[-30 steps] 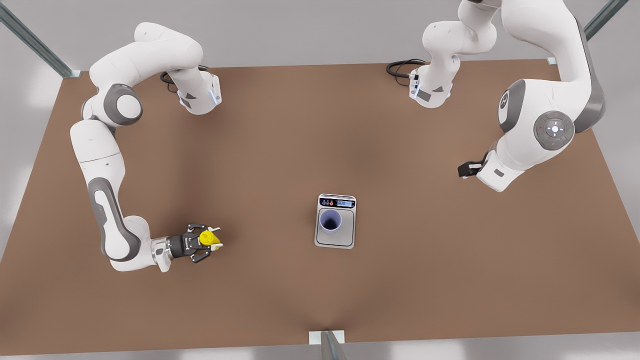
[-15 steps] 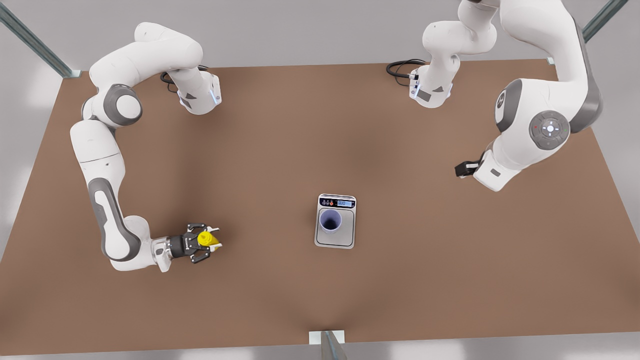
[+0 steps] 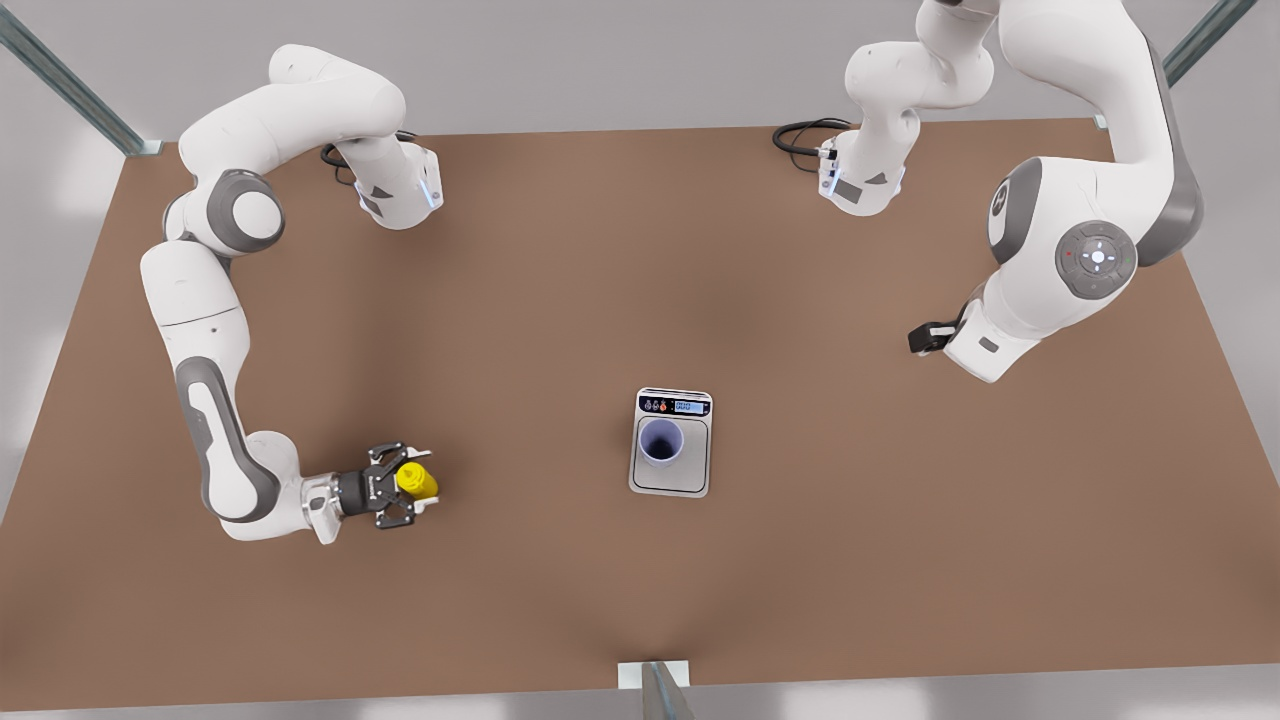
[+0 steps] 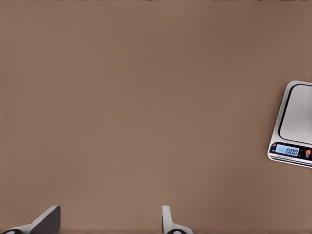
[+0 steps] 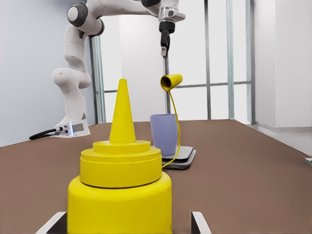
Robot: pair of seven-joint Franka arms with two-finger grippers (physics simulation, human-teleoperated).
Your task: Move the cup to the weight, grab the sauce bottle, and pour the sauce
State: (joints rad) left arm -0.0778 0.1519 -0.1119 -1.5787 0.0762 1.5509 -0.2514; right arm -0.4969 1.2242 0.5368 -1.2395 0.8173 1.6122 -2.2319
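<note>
My right gripper (image 3: 415, 483) sits low on the table with its fingers apart on either side of the yellow sauce bottle (image 5: 119, 190). It's just let go of the bottle, and there's a gap on one side, so nothing's clamped any more. The bottle stands upright on the table. Further out, the lavender cup (image 3: 661, 441) is parked on the kitchen scale (image 3: 690, 480), ready for pouring. Way back, the left gripper (image 4: 109, 225) waits up high, fingers apart. Versus a second ago, the right fingers have opened and the left arm has drifted slightly.
</note>
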